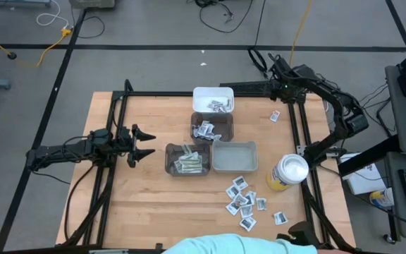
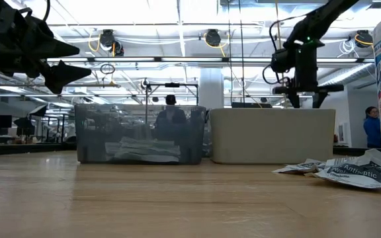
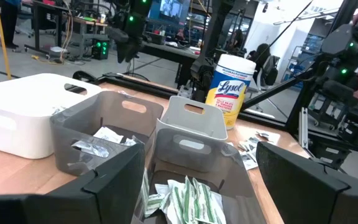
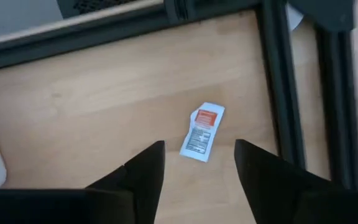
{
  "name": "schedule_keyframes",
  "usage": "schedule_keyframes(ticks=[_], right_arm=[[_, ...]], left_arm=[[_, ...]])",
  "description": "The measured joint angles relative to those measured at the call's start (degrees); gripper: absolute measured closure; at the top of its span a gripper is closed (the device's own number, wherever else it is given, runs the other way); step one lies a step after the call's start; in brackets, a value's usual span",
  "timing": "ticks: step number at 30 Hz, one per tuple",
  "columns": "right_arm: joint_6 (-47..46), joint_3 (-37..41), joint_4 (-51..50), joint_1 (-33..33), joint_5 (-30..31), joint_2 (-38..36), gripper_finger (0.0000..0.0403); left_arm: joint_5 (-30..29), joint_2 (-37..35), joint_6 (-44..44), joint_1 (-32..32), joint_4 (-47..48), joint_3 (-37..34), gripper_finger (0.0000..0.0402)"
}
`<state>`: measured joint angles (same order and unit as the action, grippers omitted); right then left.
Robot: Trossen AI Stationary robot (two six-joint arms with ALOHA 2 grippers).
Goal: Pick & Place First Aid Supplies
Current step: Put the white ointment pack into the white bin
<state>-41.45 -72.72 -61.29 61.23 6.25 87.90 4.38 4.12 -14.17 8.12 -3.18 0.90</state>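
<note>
A: Checking the right gripper (image 4: 197,163) first. It hung at the far right of the worktop (image 1: 146,204), above a lone white packet with an orange-red label (image 4: 201,132). Fingers were partly open with nothing between them; the packet lay flat on the wood in the gap below, untouched.

B: Same packet in the high view?

A: Yes, the small one (image 1: 275,116) near the far right corner, just inside the black frame rail (image 1: 303,123). Well apart from the rest.

B: Left gripper?

A: Left gripper (image 1: 144,143) was out over the left half of the worktop, pointed at the bins. Fingers parted, empty. It sat just short of the dark grey bin (image 1: 187,159).

B: Where were the supplies?

A: Split up. Striped strip wrappers (image 3: 188,198) in that near grey bin. Clear-ish sachets (image 3: 101,140) in the second grey bin (image 1: 212,128) behind it. A few packets (image 1: 220,105) in the white bin (image 1: 213,97) farthest back. The pale bin (image 1: 235,156) beside the first grey one, contents not visible.

B: Loose ones?

A: A cluster of square white sachets with dark print (image 1: 243,200) on the worktop near the front right, one stray (image 1: 279,218) just beside it. The yellow wipes canister (image 1: 288,173) stood near them, by the right rail.

B: Anyone around?

A: A light sleeve (image 1: 238,245) at the front edge.
</note>
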Motion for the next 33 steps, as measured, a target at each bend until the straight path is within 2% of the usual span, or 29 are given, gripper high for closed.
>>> schedule_keyframes(ticks=[10,18,33], right_arm=[[-3.0,9.4,10.7,-1.9,-0.3,0.9,0.0248],[-4.4,9.8,11.6,-2.9,-0.4,7.6,0.0257],[-6.9,9.8,12.8,-0.9,-1.8,14.0,0.0260]], left_arm=[[0.0,0.0,0.0,0.0,0.0,0.0,0.0091],[0.0,0.0,0.0,0.0,0.0,0.0,0.0091],[0.0,0.0,0.0,0.0,0.0,0.0,0.0091]])
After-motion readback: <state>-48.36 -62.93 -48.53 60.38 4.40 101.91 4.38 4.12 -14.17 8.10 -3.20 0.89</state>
